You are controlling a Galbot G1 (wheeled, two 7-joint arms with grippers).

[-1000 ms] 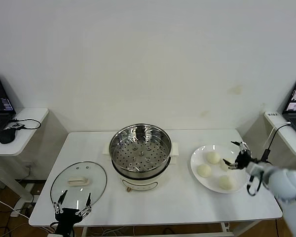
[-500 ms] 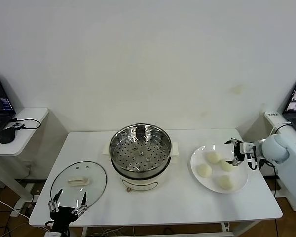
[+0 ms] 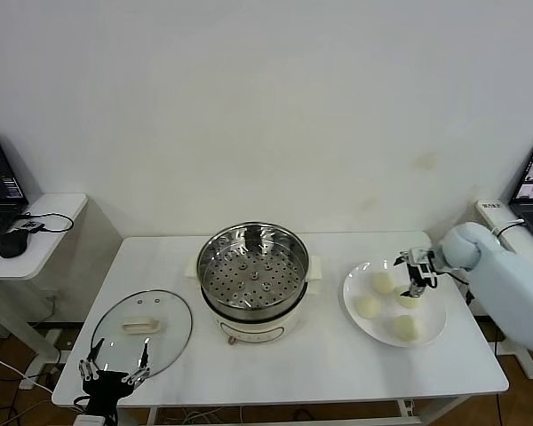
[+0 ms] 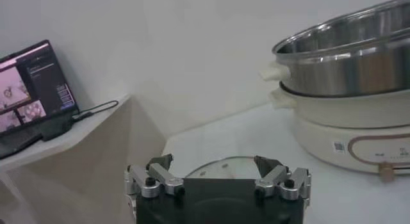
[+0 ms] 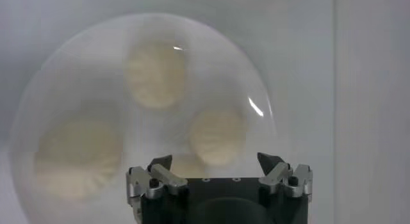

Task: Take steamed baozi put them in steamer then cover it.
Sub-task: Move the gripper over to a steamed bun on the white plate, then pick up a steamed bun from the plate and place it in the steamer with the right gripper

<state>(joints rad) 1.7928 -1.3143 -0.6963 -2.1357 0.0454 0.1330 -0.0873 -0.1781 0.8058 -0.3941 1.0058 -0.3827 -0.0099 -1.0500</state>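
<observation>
Hovering over the white plate [image 3: 435, 330], the right gripper [image 3: 415, 277] has its fingers spread apart and holds nothing; since a second ago it has swung in from the plate's outer rim, farthest from the steamer [image 3: 253, 277], to sit above the bun on the plate's far right. Its wrist view looks straight down on the plate [image 5: 45, 104], with the gripper [image 5: 218, 171] above the lowest of the buns.

The left gripper [image 3: 114, 368], also open and empty, hangs at the table's front edge in front of the cover [image 3: 142, 325]; it has drifted slightly farther from the steamer over that second. In its wrist view the gripper [image 4: 214, 174] faces the cover's glass rim [image 4: 224, 162], with the steamer [image 4: 349, 84] beyond.

The plate, just right of the steamer, holds all four steamed baozi [image 3: 368, 306]. The steamer stands at the table's centre, uncovered, and its perforated tray [image 3: 253, 275] carries no buns. The cover lies flat on the table [image 3: 329, 373] left of the steamer, handle up.
</observation>
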